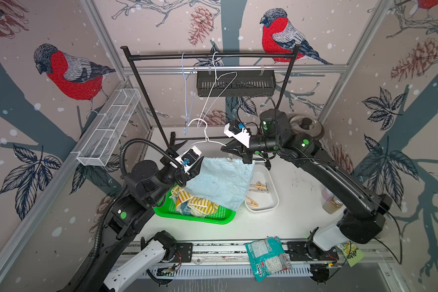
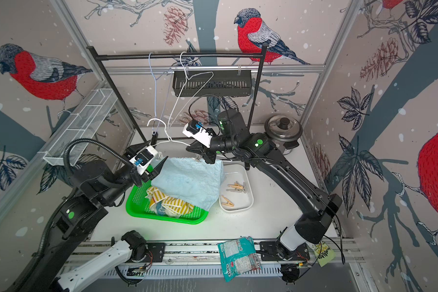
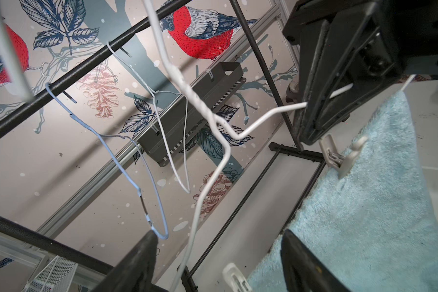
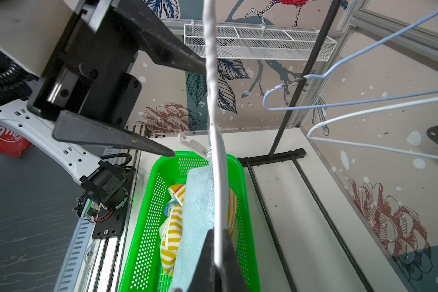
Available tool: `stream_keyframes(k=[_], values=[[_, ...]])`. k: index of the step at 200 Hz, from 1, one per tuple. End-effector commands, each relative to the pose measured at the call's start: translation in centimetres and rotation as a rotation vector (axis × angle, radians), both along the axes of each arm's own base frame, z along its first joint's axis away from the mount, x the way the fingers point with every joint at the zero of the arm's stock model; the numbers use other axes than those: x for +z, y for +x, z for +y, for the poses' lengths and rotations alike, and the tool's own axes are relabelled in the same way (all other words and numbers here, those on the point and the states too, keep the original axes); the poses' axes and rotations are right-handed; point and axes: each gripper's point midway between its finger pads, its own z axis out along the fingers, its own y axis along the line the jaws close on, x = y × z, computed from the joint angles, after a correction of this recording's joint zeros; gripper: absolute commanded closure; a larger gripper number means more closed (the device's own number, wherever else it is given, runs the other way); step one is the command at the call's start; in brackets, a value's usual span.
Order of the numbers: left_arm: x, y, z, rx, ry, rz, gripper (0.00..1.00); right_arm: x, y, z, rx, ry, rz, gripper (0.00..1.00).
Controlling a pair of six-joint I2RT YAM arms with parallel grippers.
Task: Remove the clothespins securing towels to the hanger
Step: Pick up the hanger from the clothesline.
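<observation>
Hanger (image 4: pixel 210 50) sits clamped in right fingers (image 4: pixel 202 268); left fingers (image 3: pixel 137 265) spread wide, holding nothing

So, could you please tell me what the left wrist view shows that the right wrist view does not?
Only the left wrist view: the pale clothespin near the right gripper. Only the right wrist view: the green basket and striped towel. Both: the white hanger, the light-blue towel, the blue hanger and a second pale clothespin.
</observation>
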Motion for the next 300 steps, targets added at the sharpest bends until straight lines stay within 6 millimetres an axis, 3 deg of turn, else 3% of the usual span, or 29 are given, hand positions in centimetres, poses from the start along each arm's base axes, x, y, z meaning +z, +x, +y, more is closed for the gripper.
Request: stream_keyframes(k=[1, 54, 91, 120, 141, 153, 165, 180, 190, 201, 210, 235, 241, 260, 276, 300], values=[[1.1, 1.0, -0.5, -0.003, -0.009, -0.054, 0.29, 1.1, -0.4, 0.7, 0.056, 0.043, -0.059, 1.0], [0.5, 2.4, -0.6, -0.044, -0.014, -0.059, 0.56, 0.6, -1.0, 0.9, 0.106, 0.034, -0.05, 1.0], [-0.5, 3.0, -1.1, -0.059, 0.014, -0.045, 0.62, 0.3, -1.6, 1.2, 0.149, 0.037, -0.026, 1.0], [-0.5, 2.8, -1.3, -0.077, 0.015, -0.053, 0.82, 0.0, -1.1, 1.4, 0.128, 0.026, -0.028, 1.0], [-0.4, 2.7, -1.2, -0.072, 0.018, -0.059, 1.0, -0.4, -0.5, 1.2, 0.095, 0.007, -0.032, 0.94], [-0.4, 2.6, -1.2, -0.074, 0.021, -0.059, 1.0, -0.5, -0.4, 1.0, 0.085, -0.001, -0.032, 0.92], [-0.5, 2.5, -1.2, -0.078, 0.026, -0.057, 1.0, -0.6, -0.3, 0.7, 0.068, -0.01, -0.035, 0.8], [-0.6, 2.4, -1.1, -0.077, 0.033, -0.059, 1.0, -0.3, -0.1, 0.0, 0.031, -0.019, -0.053, 0.78], [-0.8, 2.4, -1.1, -0.075, 0.04, -0.058, 1.0, 0.2, -0.1, -0.7, -0.006, -0.02, -0.077, 0.7], [-0.9, 2.4, -1.0, -0.075, 0.049, -0.059, 1.0, 0.5, 0.1, -1.7, -0.055, -0.021, -0.112, 0.6], [-1.0, 2.3, -1.0, -0.073, 0.058, -0.057, 1.0, 0.9, 0.1, -2.7, -0.099, -0.018, -0.16, 0.46], [-1.1, 2.1, -0.8, -0.072, 0.066, -0.059, 1.0, 2.2, -1.0, -5.6, -0.174, 0.028, -0.329, 0.34], [-0.9, 2.0, -0.8, -0.071, 0.065, -0.062, 1.0, 3.1, -2.0, -6.7, -0.175, 0.064, -0.378, 0.32], [-0.8, 1.7, -0.7, -0.073, 0.062, -0.064, 1.0, 3.2, -4.3, -8.0, -0.157, 0.108, -0.505, 0.31], [-0.6, 1.5, -0.6, -0.077, 0.059, -0.068, 1.0, 1.8, -5.4, -8.0, -0.155, 0.096, -0.588, 0.31], [-0.3, 1.2, -0.5, -0.08, 0.055, -0.075, 1.0, -1.0, -5.3, -6.7, -0.169, 0.043, -0.648, 0.31]])
